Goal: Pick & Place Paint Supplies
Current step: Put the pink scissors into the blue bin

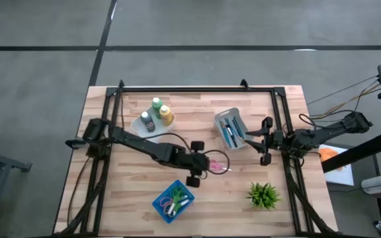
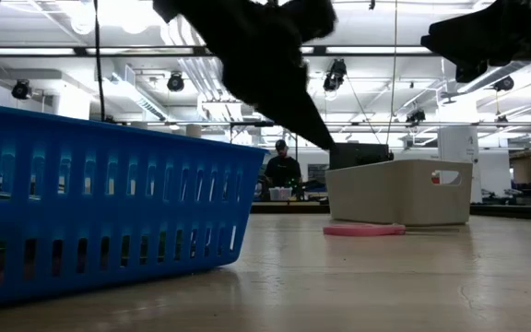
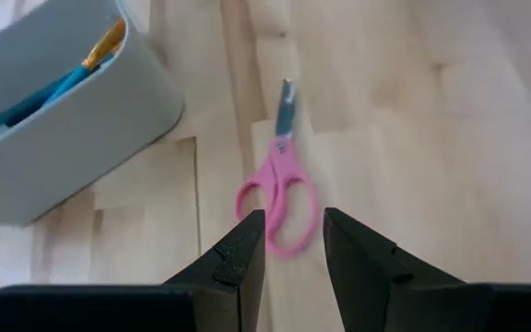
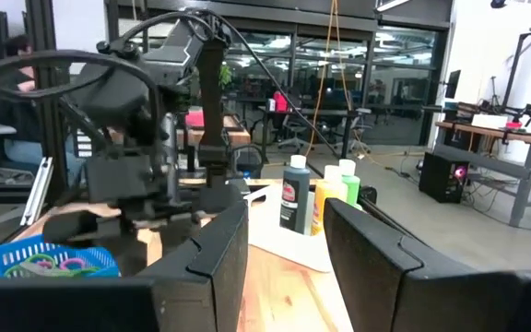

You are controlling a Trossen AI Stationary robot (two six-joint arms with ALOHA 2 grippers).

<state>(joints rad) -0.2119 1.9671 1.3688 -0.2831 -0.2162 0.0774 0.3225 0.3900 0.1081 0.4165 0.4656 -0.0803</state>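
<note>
Left gripper (image 3: 291,242): sits low over the wooden table (image 1: 131,192), just short of the pink scissors (image 3: 281,189); its two dark fingers (image 3: 238,254) stand apart with a clear gap and nothing between them.
Pink scissors: lie flat on the table, handle loops toward the left gripper, grey blades pointing away; beside the grey bin (image 1: 231,127), apart from the fingers.
Grey bin: holds blue-handled brushes (image 1: 229,130); in the left wrist view one brush (image 3: 58,78) shows an orange tip against the bin's wall.
Right gripper (image 4: 286,242): held above the table just beside the grey bin, on the side away from the bottles; fingers parted and empty.
Squeeze bottles: green (image 1: 157,104), yellow-orange (image 1: 166,115) and dark grey (image 1: 147,120) stand upright and close together on a white tray (image 1: 137,125), well apart from the grey bin, across the table toward the left arm's base; in the right wrist view they show as dark (image 4: 295,195), orange (image 4: 326,198) and green (image 4: 346,182) in a row.
Blue basket (image 1: 173,200): near the table's front edge, well apart from the grey bin; it holds scissors with green and purple handles and some white items.
Potted plant (image 1: 264,194): small and green, stands near the front edge, on the right arm's side of the blue basket.
Room: a person (image 2: 281,168) sits far behind the table in the low view.
</note>
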